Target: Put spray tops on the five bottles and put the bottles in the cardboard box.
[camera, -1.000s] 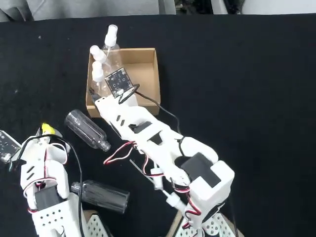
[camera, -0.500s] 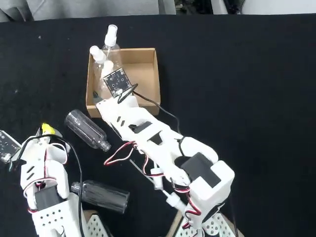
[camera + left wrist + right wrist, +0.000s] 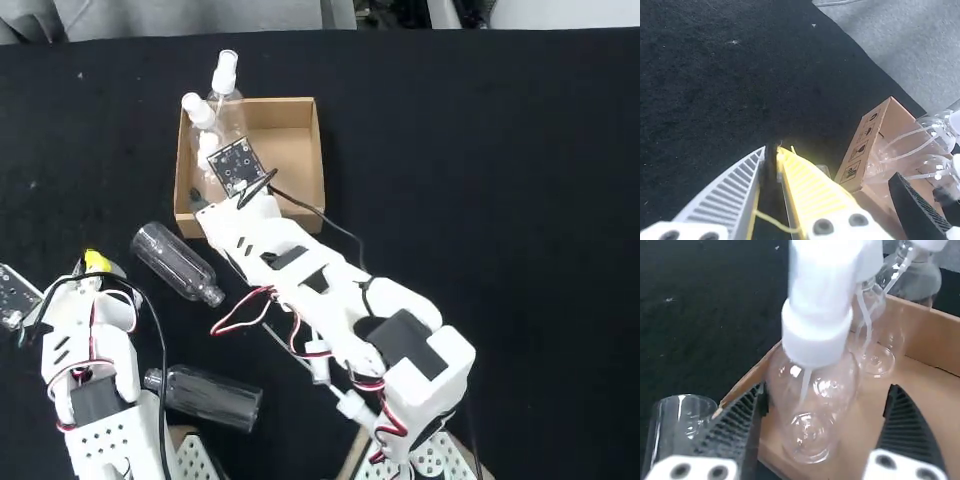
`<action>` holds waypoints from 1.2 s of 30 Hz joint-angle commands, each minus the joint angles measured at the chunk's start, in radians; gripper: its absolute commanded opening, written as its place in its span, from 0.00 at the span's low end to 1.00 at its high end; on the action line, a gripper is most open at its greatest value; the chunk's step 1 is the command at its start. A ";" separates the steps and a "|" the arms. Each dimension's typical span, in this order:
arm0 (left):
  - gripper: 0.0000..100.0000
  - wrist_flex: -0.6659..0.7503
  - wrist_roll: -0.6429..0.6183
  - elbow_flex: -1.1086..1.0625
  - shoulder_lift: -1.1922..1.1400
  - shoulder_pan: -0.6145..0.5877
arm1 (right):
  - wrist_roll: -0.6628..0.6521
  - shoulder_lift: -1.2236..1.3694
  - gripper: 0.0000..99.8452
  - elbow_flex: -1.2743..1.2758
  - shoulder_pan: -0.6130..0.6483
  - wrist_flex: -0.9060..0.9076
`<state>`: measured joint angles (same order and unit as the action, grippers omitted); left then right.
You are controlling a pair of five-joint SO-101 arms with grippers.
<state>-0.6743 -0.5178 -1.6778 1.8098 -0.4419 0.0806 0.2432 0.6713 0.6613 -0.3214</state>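
Watch the cardboard box (image 3: 295,140) first. It's light, w/ low walls, and the right arm (image 3: 330,290) reaches in over the wall facing the arms, so a careless pull-back could drag or tip it across the worktop (image 3: 480,150).

Next is the capped bottle (image 3: 812,410) standing inside the box, just behind that wall. The right gripper (image 3: 826,390) brackets it, fingers spread wide w/ a gap on each side, gripping nothing. Swing sideways instead of lifting clear and a finger clips it into the two capped bottles (image 3: 875,340) beside it. They look tall, empty and top-heavy, so prob. easy to topple. Its spray top (image 3: 825,300) sits close under the wrist, where a snag could loosen it.

Outside the box, on the arms' side, two uncapped bottles lie flat, one (image 3: 178,262) near the box and one (image 3: 205,395) well apart from it. Being round and smooth, they should roll if nudged.

The left gripper (image 3: 773,150) is outside the box too, fingers almost closed w/ a thin slit between, holding nothing.

Materials:
- Worktop: matte black, cloth-like.
- Box: brown cardboard, square, open-topped.
- Bottles: clear glossy plastic cylinders w/ rounded shoulders.
- Spray tops: smooth white plastic w/ thin clear dip tubes.
- Fingers: ribbed, dark on the right, grey and yellow on the left.
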 commanded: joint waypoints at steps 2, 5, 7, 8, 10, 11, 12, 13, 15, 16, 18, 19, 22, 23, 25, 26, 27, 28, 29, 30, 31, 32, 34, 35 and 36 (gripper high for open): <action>0.03 0.015 0.008 -0.022 0.012 -0.008 | -0.002 -0.110 0.31 -0.001 0.015 0.035; 0.03 0.015 0.008 -0.022 0.012 -0.008 | -0.002 -0.150 0.31 0.002 0.014 0.098; 0.03 0.015 0.008 -0.022 0.012 -0.008 | -0.002 -0.171 0.31 0.002 0.012 0.130; 0.03 0.015 0.008 -0.022 0.012 -0.008 | -0.002 -0.180 0.31 0.004 0.011 0.144; 0.03 0.015 0.008 -0.022 0.012 -0.008 | -0.002 -0.197 0.31 0.004 0.011 0.172; 0.03 0.015 0.008 -0.022 0.012 -0.008 | -0.002 -0.203 0.31 0.004 0.011 0.186; 0.03 0.015 0.008 -0.022 0.012 -0.008 | -0.002 -0.209 0.31 0.004 0.011 0.201; 0.03 0.015 0.008 -0.022 0.012 -0.008 | -0.002 -0.217 0.31 0.004 0.012 0.215; 0.03 0.015 0.008 -0.022 0.012 -0.008 | -0.002 -0.231 0.31 0.004 0.014 0.247; 0.03 0.015 0.008 -0.022 0.012 -0.008 | -0.002 -0.242 0.31 0.004 0.014 0.265; 0.03 0.015 0.008 -0.022 0.012 -0.008 | -0.002 -0.265 0.31 0.004 0.012 0.307; 0.03 0.015 0.008 -0.022 0.012 -0.008 | -0.002 -0.278 0.31 0.004 0.012 0.330; 0.03 0.015 0.008 -0.022 0.012 -0.013 | 0.002 -0.331 0.31 0.004 0.011 0.411; 0.03 0.020 0.008 -0.022 0.012 -0.025 | 0.003 -0.351 0.31 0.004 0.011 0.446; 0.03 0.025 0.008 -0.022 0.014 -0.059 | 0.000 -0.390 0.31 0.002 0.012 0.529; 0.03 0.026 0.008 -0.022 0.014 -0.074 | 0.000 -0.410 0.31 0.002 0.014 0.568; 0.03 0.032 0.008 -0.022 0.014 -0.084 | 0.000 -0.432 0.31 0.002 0.014 0.601; 0.03 0.046 0.005 -0.022 0.014 -0.093 | 0.000 -0.453 0.31 0.002 0.014 0.631; 0.03 0.055 0.005 -0.022 0.014 -0.102 | 0.003 -0.473 0.31 0.002 0.014 0.655; 0.03 0.060 0.003 -0.022 0.014 -0.114 | 0.005 -0.492 0.31 0.002 0.014 0.678; 0.03 0.060 0.003 -0.022 0.014 -0.124 | 0.005 -0.509 0.31 0.002 0.014 0.701; 0.03 0.060 0.003 -0.022 0.014 -0.131 | 0.006 -0.522 0.31 0.002 0.014 0.723; 0.03 0.061 0.002 -0.022 0.014 -0.140 | 0.006 -0.541 0.31 0.002 0.015 0.760; 0.03 0.061 0.002 -0.022 0.014 -0.143 | 0.006 -0.549 0.31 0.002 0.021 0.775; 0.03 0.061 0.002 -0.022 0.014 -0.148 | 0.006 -0.558 0.31 0.002 0.034 0.790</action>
<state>-0.6375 -0.5178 -1.6778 1.8098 -0.5677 0.0821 -0.2386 0.6728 0.6613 0.4273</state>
